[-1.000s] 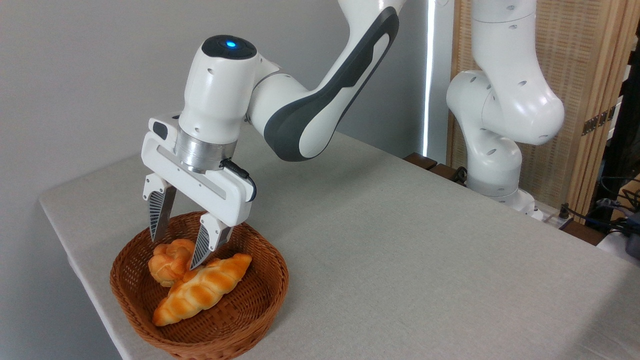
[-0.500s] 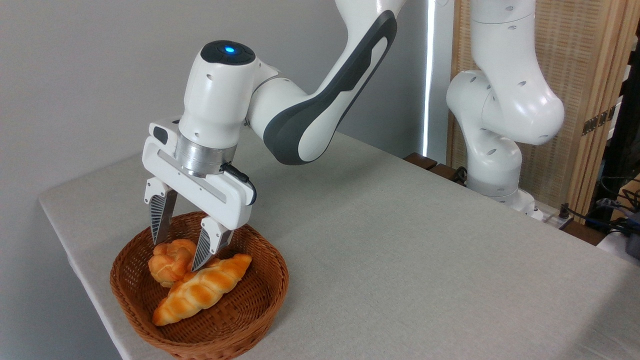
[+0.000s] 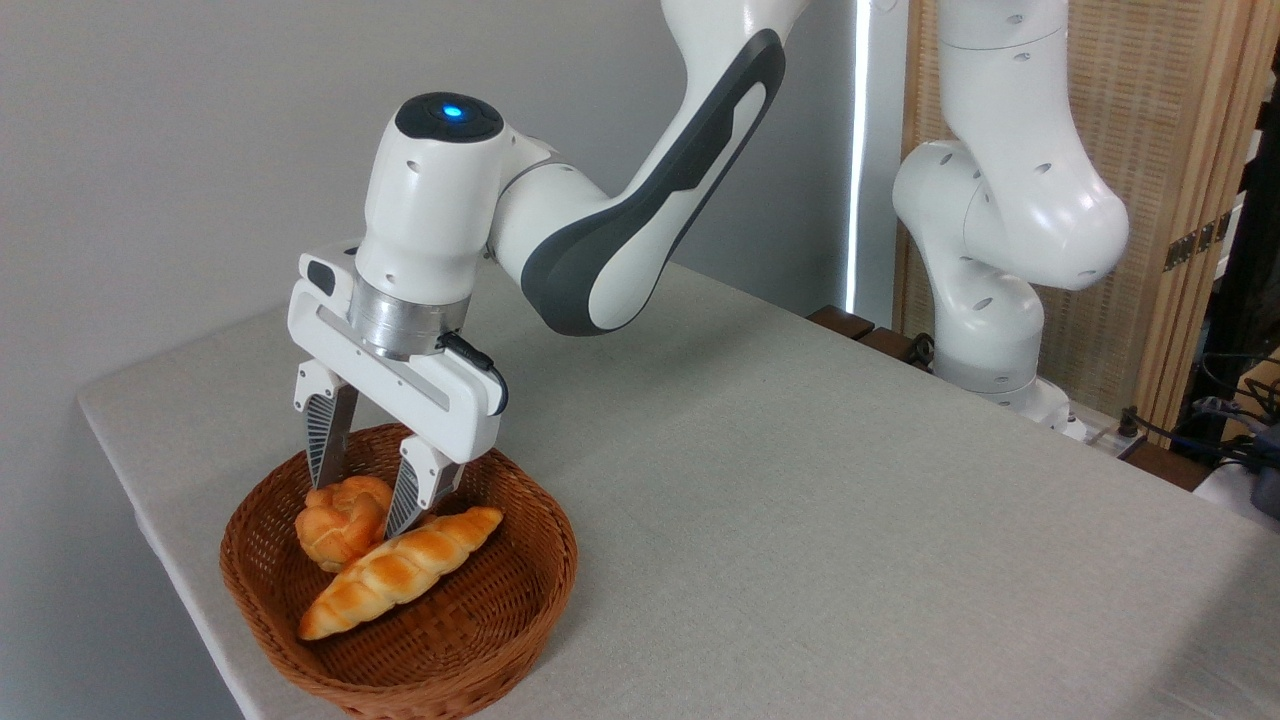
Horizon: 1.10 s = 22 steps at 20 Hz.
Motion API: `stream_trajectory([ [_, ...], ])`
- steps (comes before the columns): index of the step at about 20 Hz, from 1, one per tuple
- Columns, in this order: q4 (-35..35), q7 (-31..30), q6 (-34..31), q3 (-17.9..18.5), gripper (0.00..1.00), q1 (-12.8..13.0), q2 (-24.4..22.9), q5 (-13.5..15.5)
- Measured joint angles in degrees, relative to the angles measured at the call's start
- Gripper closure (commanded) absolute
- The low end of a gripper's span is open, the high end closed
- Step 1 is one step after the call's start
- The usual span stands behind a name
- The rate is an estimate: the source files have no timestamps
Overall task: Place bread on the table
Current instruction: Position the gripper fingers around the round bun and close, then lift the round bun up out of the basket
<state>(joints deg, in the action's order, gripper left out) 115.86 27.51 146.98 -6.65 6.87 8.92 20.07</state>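
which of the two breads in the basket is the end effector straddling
The small round knotted bun, with the end effector open around it. The longer braided loaf lies just in front, outside the fingers.

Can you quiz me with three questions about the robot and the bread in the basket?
1. True or false: the small round knotted golden bun already lies on the light grey-beige cloth table.
2. What sits beside the bun in the brown woven wicker basket? A) a longer braided golden loaf B) a red apple C) a spoon
3. Fill in: the white arm's end effector has its two fingers ____ either side of the bun.

Key:
1. False; it lies in the basket.
2. A
3. Open; one finger stands behind the bun, one in front.
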Motion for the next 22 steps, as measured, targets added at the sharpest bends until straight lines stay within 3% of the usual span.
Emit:
stream_trajectory([
  [6,0.00,0.77,0.00,0.00,0.49,0.00,0.01,0.00],
  [22,0.13,1.50,0.00,0.00,0.58,-0.02,0.07,0.00],
])
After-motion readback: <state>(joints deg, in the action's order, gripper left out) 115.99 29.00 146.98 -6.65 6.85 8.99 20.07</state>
